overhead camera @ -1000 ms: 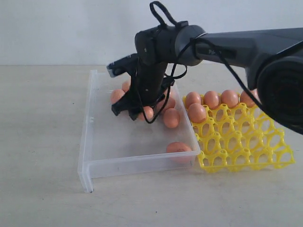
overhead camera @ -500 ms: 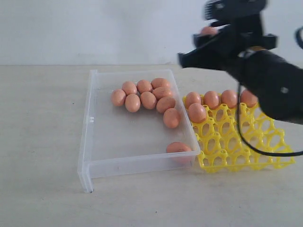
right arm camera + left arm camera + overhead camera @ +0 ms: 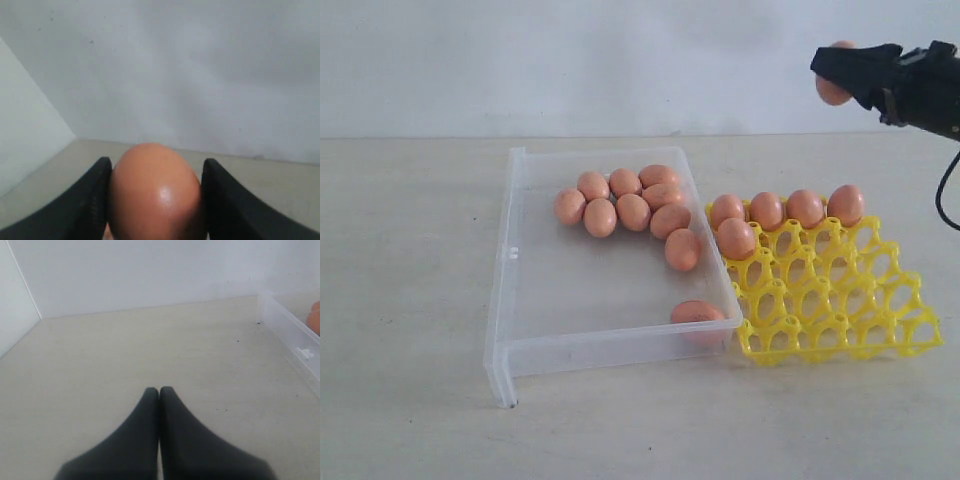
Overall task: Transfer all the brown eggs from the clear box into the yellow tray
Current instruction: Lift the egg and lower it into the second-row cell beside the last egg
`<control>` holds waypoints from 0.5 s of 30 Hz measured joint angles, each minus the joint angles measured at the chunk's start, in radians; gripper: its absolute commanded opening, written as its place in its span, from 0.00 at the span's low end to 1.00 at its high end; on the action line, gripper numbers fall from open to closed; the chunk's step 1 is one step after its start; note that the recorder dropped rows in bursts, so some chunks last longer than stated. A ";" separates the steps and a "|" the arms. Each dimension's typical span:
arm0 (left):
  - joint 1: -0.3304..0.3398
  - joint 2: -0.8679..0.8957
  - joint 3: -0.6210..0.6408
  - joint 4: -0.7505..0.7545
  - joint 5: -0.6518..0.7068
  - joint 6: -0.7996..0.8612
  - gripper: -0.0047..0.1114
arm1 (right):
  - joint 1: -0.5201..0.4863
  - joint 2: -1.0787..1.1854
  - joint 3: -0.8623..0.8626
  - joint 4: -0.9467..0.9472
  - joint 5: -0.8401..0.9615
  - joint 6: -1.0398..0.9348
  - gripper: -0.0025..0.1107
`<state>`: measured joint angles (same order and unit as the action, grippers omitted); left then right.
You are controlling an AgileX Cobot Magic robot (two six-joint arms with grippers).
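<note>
Black right claw (image 3: pixel 840 68) is up high in the air, on the tray's (image 3: pixel 840 320) side, clamped on 1 egg (image 3: pixel 155 192). Its arm reaches in level from the right. 10 eggs (image 3: pixel 633 211) lie in the box (image 3: pixel 504 270) and 5 eggs (image 3: pixel 766 210) sit in the tray. Left claw (image 3: pixel 159 392) is pressed together, low over the bench (image 3: pixel 100 350), near the box wall.

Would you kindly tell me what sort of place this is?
Probably a robot test bench: plain pale tabletop, blank white wall, plus a clear box and yellow tray of brown eggs.
</note>
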<state>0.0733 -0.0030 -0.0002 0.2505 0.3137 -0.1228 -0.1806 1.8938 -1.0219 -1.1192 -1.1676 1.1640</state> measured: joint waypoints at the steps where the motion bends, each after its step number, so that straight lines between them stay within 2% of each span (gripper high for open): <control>1: 0.000 0.000 0.000 0.000 0.000 0.000 0.00 | -0.002 0.004 0.000 -0.037 -0.007 0.012 0.02; 4: 0.000 0.000 0.000 0.000 0.000 0.000 0.00 | 0.015 0.004 -0.002 -0.194 -0.013 0.024 0.02; 7: 0.000 0.000 0.000 0.000 0.000 0.000 0.00 | 0.079 0.005 -0.002 -0.396 0.129 0.056 0.02; 11: 0.000 0.000 0.000 0.000 0.000 0.000 0.00 | 0.149 0.005 -0.002 -0.447 0.186 0.063 0.02; 15: 0.000 0.000 0.000 0.000 0.000 0.000 0.00 | 0.190 0.006 -0.002 -0.451 0.404 0.052 0.02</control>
<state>0.0733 -0.0030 -0.0002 0.2505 0.3137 -0.1228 0.0092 1.9003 -1.0241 -1.5701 -0.7633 1.2159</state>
